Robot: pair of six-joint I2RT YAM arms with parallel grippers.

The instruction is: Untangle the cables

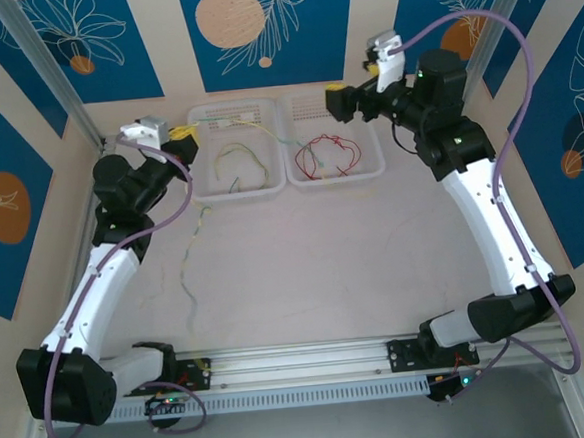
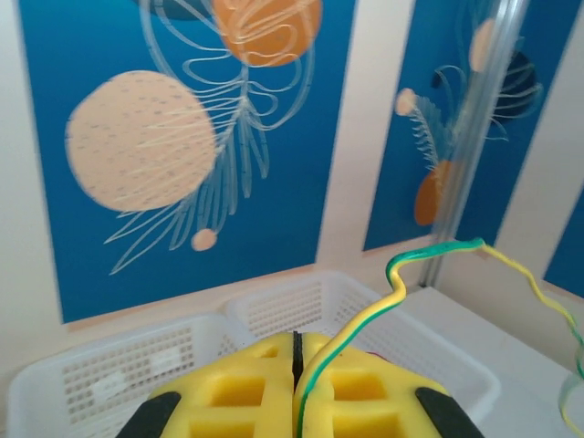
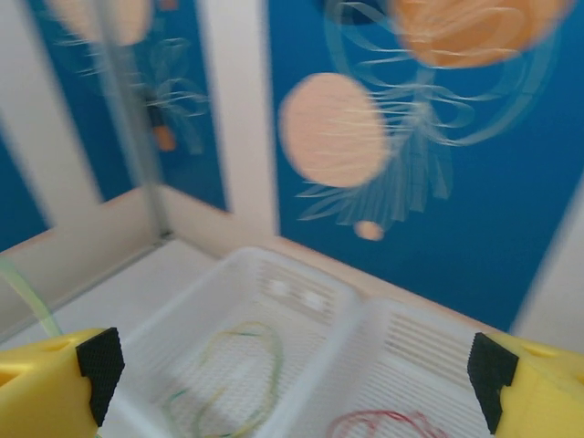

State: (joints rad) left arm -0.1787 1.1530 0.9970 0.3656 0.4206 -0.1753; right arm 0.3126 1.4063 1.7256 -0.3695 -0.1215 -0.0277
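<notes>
Yellow-green cable, thin and wavy, pinched by left end effector; right end effector spread wide. We judge it light, limp; best held near one end.

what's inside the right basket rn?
A curly red cable lies on the right basket's floor, and a yellow-green cable crosses in over the left wall. The open right gripper overhangs the far rim, hiding that corner.

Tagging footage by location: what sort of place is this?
Probably a robot test cell in a lab: a left arm and right arm bolted to an aluminium rail, patterned backdrop panels walling the table, and white baskets.
</notes>
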